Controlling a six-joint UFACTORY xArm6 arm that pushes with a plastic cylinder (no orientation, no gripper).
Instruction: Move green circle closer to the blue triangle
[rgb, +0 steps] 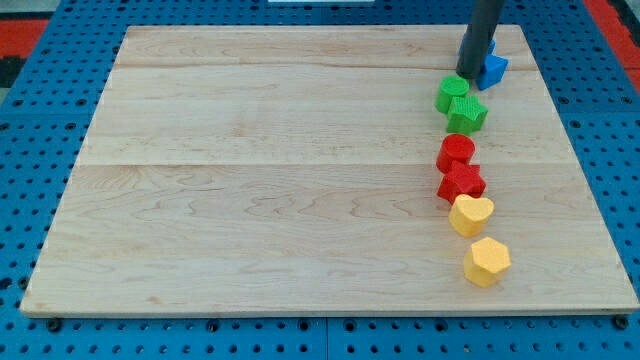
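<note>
The green circle lies near the board's upper right, touching a green star just below it. The blue triangle sits a short way up and to the right of the green circle, partly hidden behind the dark rod. My tip rests on the board just left of the blue triangle and just above the green circle, close to both.
Below the green blocks runs a column: a red circle, a red star, a yellow heart and a yellow hexagon. The wooden board lies on a blue pegboard; its right edge is near the blue triangle.
</note>
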